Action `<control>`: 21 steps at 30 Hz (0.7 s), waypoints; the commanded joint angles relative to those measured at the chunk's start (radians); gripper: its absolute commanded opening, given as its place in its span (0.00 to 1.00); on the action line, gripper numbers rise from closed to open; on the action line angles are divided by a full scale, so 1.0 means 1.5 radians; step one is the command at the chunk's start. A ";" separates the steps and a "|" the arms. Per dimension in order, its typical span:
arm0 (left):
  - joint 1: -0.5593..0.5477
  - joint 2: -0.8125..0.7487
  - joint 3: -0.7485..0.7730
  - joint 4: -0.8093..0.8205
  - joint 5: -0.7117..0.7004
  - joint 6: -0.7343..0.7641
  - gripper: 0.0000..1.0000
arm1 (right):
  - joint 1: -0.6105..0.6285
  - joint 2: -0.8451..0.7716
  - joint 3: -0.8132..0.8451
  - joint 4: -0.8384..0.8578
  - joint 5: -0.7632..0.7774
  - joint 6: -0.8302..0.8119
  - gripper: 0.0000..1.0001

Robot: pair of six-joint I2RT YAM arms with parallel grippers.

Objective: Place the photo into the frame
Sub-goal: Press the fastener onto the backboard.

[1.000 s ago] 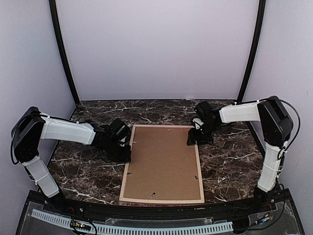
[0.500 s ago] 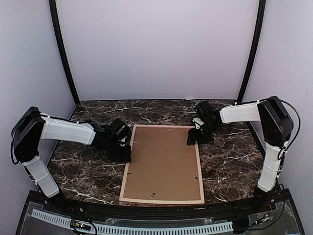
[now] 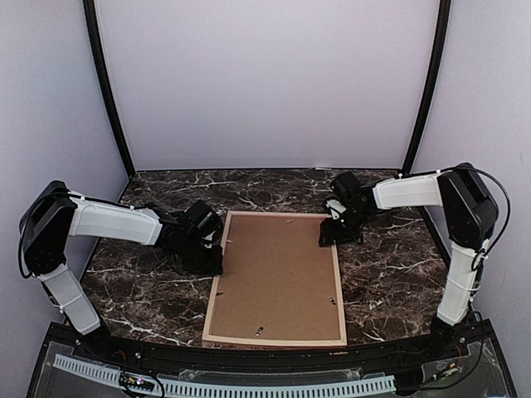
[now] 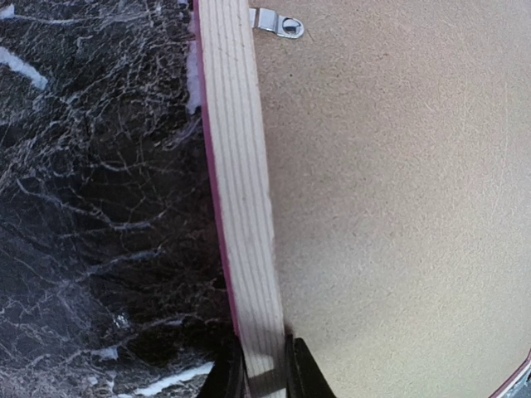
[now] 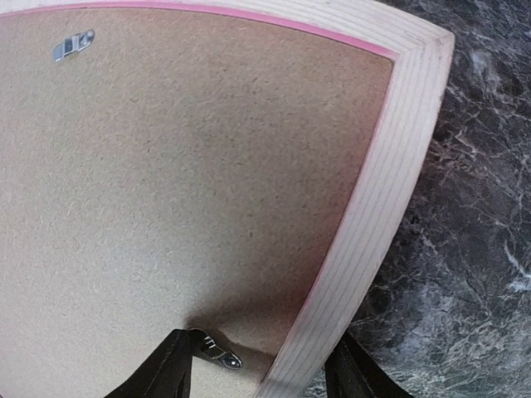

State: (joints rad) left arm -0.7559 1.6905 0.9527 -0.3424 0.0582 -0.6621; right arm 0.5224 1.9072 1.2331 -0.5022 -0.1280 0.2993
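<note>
Nothing shifted since a second ago, pink-edged pale wooden rectangular frame [image 3: 274,339] face down at picture centre on dark veined marble table [image 3: 398,265], brown fibreboard backing [image 3: 278,274] filling it, left gripper [image 4: 264,377] pinching the left rail, right gripper [image 5: 261,365] spread astride the upper-right rail, one finger [image 5: 170,371] beside a small metal clip [image 5: 217,352].

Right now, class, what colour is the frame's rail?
The frame is pale grained wood, pink-edged; best in the left wrist view.
</note>
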 commanded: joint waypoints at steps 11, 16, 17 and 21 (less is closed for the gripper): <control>-0.008 0.013 -0.023 -0.032 0.028 0.025 0.00 | -0.018 0.032 0.034 0.010 0.017 0.054 0.36; -0.008 0.014 -0.024 -0.031 0.028 0.026 0.00 | -0.023 0.034 0.026 0.011 0.008 0.057 0.31; -0.008 0.014 -0.024 -0.031 0.028 0.025 0.00 | -0.025 0.034 0.025 0.011 0.006 0.058 0.30; -0.008 0.014 -0.024 -0.032 0.028 0.024 0.00 | -0.030 0.032 0.017 0.010 -0.003 0.059 0.28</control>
State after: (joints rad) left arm -0.7559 1.6905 0.9527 -0.3450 0.0582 -0.6624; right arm 0.4877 1.9282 1.2659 -0.5240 -0.1322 0.4019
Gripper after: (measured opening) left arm 0.150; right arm 0.285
